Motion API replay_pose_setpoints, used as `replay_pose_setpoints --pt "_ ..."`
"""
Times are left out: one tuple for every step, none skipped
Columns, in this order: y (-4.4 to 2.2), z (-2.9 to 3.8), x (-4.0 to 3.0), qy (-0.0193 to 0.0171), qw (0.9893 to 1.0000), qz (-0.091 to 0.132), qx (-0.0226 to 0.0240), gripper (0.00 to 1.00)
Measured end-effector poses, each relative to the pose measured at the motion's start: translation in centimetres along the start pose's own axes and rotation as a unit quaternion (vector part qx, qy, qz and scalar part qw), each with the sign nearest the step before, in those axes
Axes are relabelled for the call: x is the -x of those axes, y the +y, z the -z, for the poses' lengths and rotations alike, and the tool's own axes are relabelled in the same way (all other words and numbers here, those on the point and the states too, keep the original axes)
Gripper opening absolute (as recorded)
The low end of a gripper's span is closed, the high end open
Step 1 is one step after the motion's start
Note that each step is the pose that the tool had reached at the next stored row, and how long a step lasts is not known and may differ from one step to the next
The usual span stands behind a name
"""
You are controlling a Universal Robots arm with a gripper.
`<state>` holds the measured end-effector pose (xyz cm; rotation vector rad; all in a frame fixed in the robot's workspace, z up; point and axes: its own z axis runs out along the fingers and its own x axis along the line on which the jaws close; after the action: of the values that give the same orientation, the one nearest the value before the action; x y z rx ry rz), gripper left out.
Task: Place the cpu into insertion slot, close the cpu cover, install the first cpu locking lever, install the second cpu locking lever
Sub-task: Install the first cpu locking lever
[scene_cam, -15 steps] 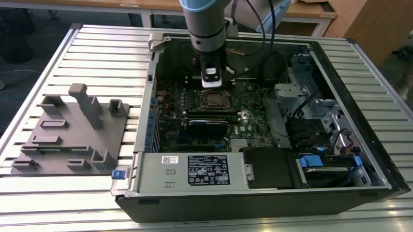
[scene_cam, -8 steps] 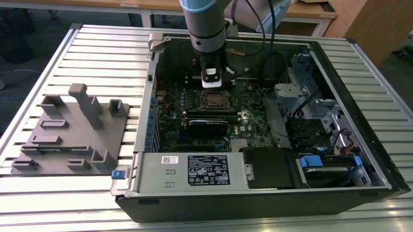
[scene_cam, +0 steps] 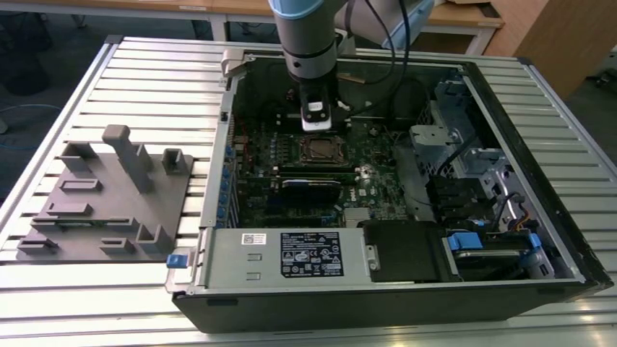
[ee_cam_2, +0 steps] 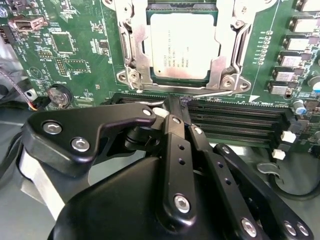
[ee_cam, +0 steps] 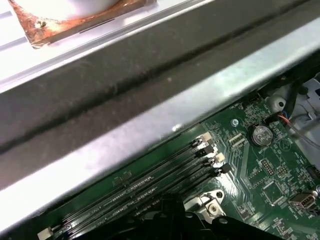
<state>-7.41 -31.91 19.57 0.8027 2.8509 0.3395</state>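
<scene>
While the arm reaches down into the open computer case (scene_cam: 501,166) from the far side, the gripper (ee_cam_2: 172,102) hangs just above the motherboard (ee_cam_2: 75,55), between the memory slots (ee_cam_2: 235,120) and the socket. In the second wrist view its fingers (ee_cam_2: 175,125) stand together, tips pressed side by side with nothing between them. The cpu (ee_cam_2: 184,45) lies flat in the insertion slot (ee_cam_2: 150,67), its dull metal top facing up (the print on it is left unread). The cpu cover (ee_cam_2: 220,60) lies down around the chip, its silvery frame edging the square window. I cannot tell how the locking levers are set. In the exterior view the socket (scene_cam: 319,150) sits near the middle of the board, just on the near side of the gripper (scene_cam: 318,124). On the exterior view's left, a grey fixture (scene_cam: 106,199) rests on the ribbed tabletop (scene_cam: 144,65), well apart from the case.
</scene>
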Motion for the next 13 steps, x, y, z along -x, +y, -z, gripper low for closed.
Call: replay_pose_setpoints --pt "0.06 -0.06 -0.04 -0.0007 1.0000 0.000 -0.0012 0.10" --pt "0.11 -0.10 -0.08 -0.0013 1.0000 0.001 -0.0021 0.10" --pt "0.17 -0.15 -0.11 -0.0018 1.0000 0.001 -0.0029 0.10" --pt "0.24 -0.20 -0.14 -0.0022 1.0000 0.001 -0.0037 0.10" --pt "0.32 -0.24 -0.15 -0.0027 1.0000 0.001 -0.0045 0.10" --pt "0.40 -0.28 -0.14 -0.0031 1.0000 0.001 -0.0052 0.10" --pt "0.45 -0.31 -0.12 -0.0033 1.0000 0.001 -0.0056 0.10" --pt "0.47 -0.32 -0.10 -0.0035 1.0000 0.002 -0.0059 0.10" --pt "0.48 -0.32 -0.07 -0.0036 1.0000 0.002 -0.0061 0.10" --pt "0.50 -0.33 -0.04 -0.0038 1.0000 0.002 -0.0063 0.10" --pt "0.52 -0.34 0.00 -0.0039 1.0000 0.002 -0.0066 0.10" --pt "0.57 -0.37 0.07 -0.0041 1.0000 0.002 -0.0070 0.10" --pt "0.64 -0.41 0.19 -0.0043 1.0000 0.002 -0.0072 0.10"
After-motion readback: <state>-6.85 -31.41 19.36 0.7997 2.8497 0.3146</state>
